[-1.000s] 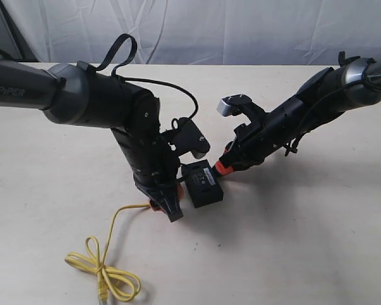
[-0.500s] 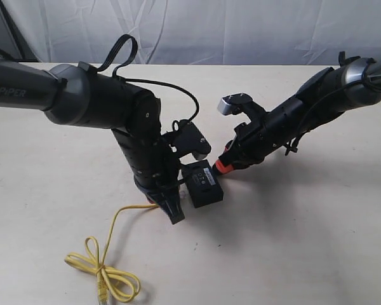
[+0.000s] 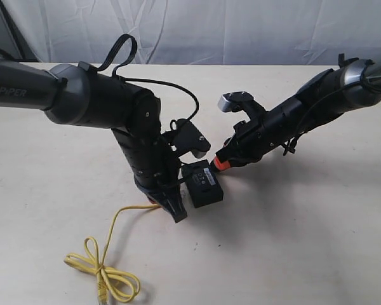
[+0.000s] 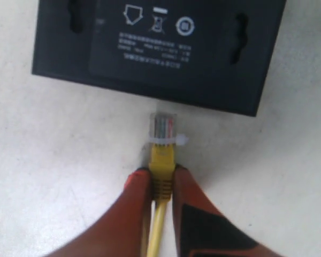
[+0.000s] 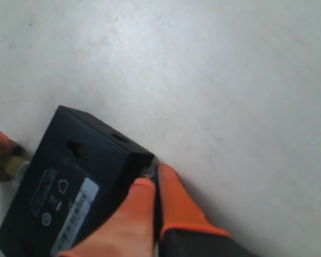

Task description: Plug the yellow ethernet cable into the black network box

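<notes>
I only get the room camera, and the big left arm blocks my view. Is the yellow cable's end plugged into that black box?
Observer: Not yet. The left wrist view shows the clear plug of the yellow ethernet cable, pinched in the left gripper, pointing at the black network box with a narrow gap between them.
Visitor: What's the other claw doing there?
Observer: In the right wrist view the right gripper is shut, and its tips look pressed against the box's far end, as if bracing it.
</notes>
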`<state>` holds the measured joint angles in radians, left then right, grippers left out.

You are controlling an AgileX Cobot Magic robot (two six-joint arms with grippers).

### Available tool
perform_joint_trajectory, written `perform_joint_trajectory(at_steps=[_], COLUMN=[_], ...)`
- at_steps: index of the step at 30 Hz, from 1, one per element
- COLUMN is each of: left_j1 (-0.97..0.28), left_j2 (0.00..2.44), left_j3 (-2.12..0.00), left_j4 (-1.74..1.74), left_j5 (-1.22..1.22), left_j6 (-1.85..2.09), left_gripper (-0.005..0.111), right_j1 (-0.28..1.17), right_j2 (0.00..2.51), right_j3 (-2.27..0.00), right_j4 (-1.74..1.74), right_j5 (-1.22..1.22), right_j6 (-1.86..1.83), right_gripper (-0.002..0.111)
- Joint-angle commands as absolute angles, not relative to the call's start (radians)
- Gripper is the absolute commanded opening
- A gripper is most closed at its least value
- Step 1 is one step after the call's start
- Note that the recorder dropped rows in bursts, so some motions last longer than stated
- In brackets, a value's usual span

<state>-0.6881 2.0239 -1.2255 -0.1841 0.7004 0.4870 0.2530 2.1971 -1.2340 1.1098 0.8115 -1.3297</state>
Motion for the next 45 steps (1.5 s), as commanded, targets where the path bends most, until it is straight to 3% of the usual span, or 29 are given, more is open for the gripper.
perform_joint_trajectory(at_steps=[1,45], left_j1=[-0.69,-0.69], left_j2=[2.03,2.018], left_j3=[-1.224,-1.228], left_j4=[-0.203,-0.165], left_j5=[0.694,0.648], left_j6=[0.478,0.452], left_gripper=[0.0,0.0], right_j1=[0.252,0.232], right_j2=[2.223,2.256], right_j3=[-1.262,-1.283], right_j4=[1.127,1.022], right_j5=[0.823,0.957], right_j6=[-1.341,-1.282], right_gripper=[-0.001,-0.001])
